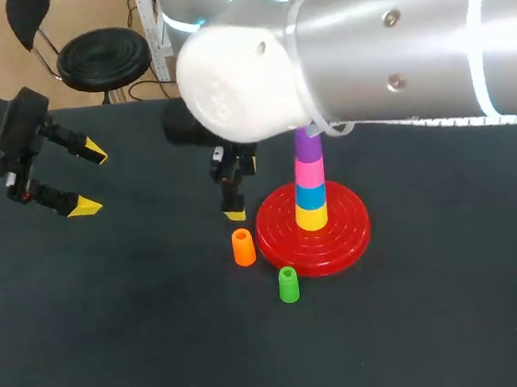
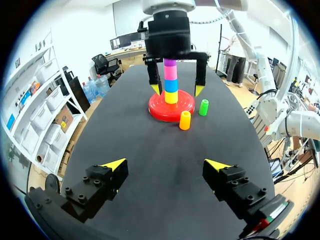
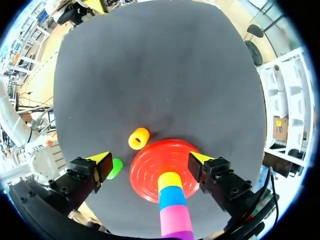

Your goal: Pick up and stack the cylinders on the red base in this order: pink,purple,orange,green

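Progress stands at two of four; the pink cylinder (image 1: 309, 168) and purple cylinder (image 1: 307, 142) top the column (image 1: 311, 199) on the red base (image 1: 277, 233), so orange looks due next. The orange cylinder (image 1: 243, 248) and green cylinder (image 1: 288, 285) stand just beside the base. Your right gripper (image 3: 150, 161) hangs beside the column, fingers spread wide, holding nothing; your left gripper (image 2: 165, 164), equally wide and empty, sits well apart from the base, likely to keep clear.

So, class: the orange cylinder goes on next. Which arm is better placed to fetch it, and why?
Right. The right gripper, open, hangs beside the red base, with the orange cylinder about below it. The left gripper is far off near the left edge of the table.
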`<state>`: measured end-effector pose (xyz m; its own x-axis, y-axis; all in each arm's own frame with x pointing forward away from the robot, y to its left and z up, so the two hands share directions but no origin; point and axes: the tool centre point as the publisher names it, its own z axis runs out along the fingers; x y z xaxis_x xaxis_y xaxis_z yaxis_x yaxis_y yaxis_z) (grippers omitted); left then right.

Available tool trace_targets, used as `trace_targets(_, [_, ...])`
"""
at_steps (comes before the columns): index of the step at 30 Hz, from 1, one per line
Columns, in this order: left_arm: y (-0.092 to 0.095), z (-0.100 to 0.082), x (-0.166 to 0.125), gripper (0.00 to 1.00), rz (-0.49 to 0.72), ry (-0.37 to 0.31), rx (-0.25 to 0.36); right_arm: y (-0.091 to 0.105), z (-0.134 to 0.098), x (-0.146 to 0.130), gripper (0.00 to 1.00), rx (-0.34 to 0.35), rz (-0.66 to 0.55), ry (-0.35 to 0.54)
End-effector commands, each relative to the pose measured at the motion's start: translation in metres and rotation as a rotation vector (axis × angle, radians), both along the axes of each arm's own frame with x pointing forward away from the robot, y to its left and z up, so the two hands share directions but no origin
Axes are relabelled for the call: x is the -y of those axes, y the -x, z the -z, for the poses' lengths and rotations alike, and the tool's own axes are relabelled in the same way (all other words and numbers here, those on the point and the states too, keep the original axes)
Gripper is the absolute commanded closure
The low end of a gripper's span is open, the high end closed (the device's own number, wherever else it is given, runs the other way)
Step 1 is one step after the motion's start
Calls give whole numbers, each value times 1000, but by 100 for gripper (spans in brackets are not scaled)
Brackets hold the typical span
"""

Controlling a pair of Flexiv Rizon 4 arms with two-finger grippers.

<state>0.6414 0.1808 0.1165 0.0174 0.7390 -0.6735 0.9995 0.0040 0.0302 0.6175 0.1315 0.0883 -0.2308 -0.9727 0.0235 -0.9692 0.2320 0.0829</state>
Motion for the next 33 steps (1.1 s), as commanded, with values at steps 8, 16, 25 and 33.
trace_targets(8, [1, 0, 0, 0, 0, 0, 2, 8, 26, -11, 0, 3, -6, -5])
trace_targets(16, [1, 0, 0, 0, 0, 0, 2, 11, 39, -9, 0, -22, 0, -28])
trace_targets(25, [1, 0, 0, 0, 0, 0, 2, 13, 48, -8, 0, -7, 16, -13])
trace_targets(33, [1, 0, 0, 0, 0, 0, 2, 22, 54, -11, 0, 6, 17, -52])
